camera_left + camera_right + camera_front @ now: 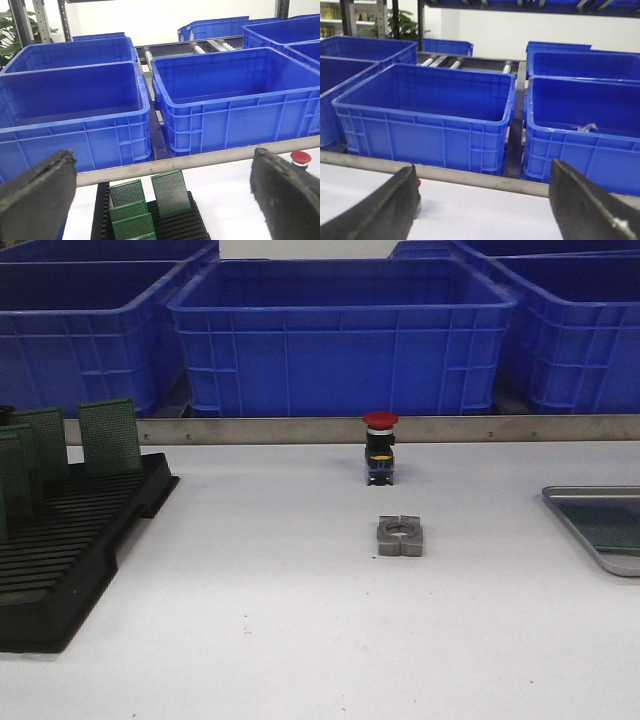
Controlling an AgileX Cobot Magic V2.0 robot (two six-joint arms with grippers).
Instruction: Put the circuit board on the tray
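Observation:
Several green circuit boards (110, 436) stand upright in a black slotted rack (70, 540) at the table's left; the left wrist view shows them as circuit boards (171, 191) in the rack (175, 227). The silver-grey tray (600, 525) lies at the right edge of the front view, cut off by the frame. My left gripper (162, 200) hangs open high up on the near side of the rack, nothing between its fingers (35, 200). My right gripper (480, 205) is open over bare white table, with its fingers (585, 205) wide apart. Neither gripper shows in the front view.
A red-capped push button (380, 448) stands mid-table, with a grey metal block with a round hole (401, 536) in front of it. Large blue bins (340, 335) line the far side behind a metal rail (300, 429).

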